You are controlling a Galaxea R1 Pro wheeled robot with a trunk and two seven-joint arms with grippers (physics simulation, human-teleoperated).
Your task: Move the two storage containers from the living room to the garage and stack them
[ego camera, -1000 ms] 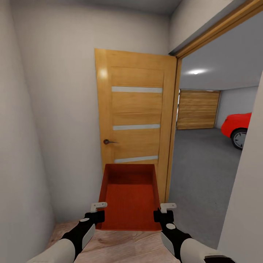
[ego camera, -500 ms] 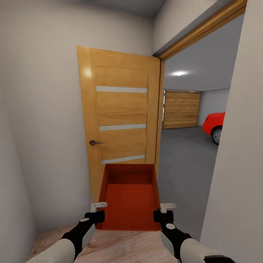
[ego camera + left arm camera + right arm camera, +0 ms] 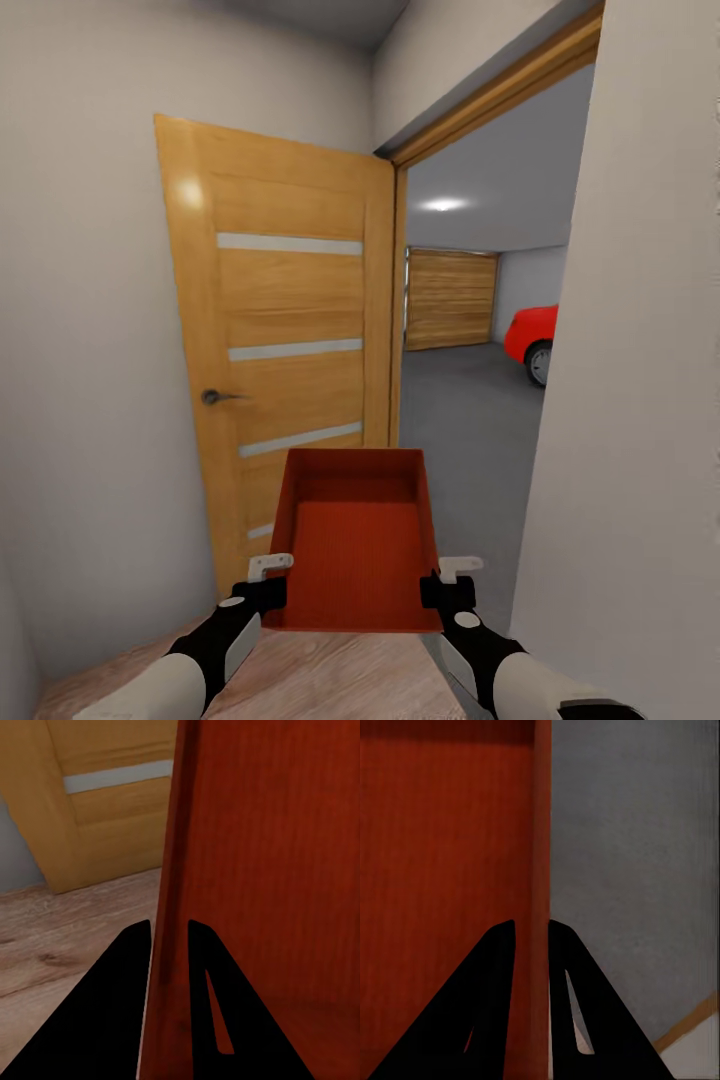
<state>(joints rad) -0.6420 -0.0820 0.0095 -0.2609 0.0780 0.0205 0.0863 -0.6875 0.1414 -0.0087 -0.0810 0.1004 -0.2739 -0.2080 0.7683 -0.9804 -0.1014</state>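
Container position: I have one orange-red storage container [image 3: 360, 540] held out in front of me, between my two arms, its open top facing up and its long axis pointing away from me toward the doorway.
Left end effector: my left end effector [image 3: 272, 577] sits at the container's near left corner; in the left wrist view its two dark fingers [image 3: 127, 967] straddle the thin left wall, one inside the bin and one outside, pressed onto it.
Right end effector: my right end effector [image 3: 452, 578] mirrors it at the near right corner; in the right wrist view its fingers [image 3: 566, 967] stand on either side of the right wall and pinch it.
Container in wrist views: the red wall [image 3: 255, 870] runs straight out from between the left fingers; from the right wrist the ribbed red bottom [image 3: 450, 832] lies on one side of the wall, grey floor [image 3: 637, 855] on the other.
Where I am: wood-plank flooring [image 3: 330, 675] lies under the arms; an open wooden door [image 3: 285, 340] stands just beyond the container's far end, swung against the pale wall.
Garage: through the doorway I see dark grey floor [image 3: 455, 420], a slatted wooden panel door [image 3: 450, 298] and part of a red car [image 3: 532, 335].
Counts: one container, two end effectors, one car, one hinged door with four pale strips.
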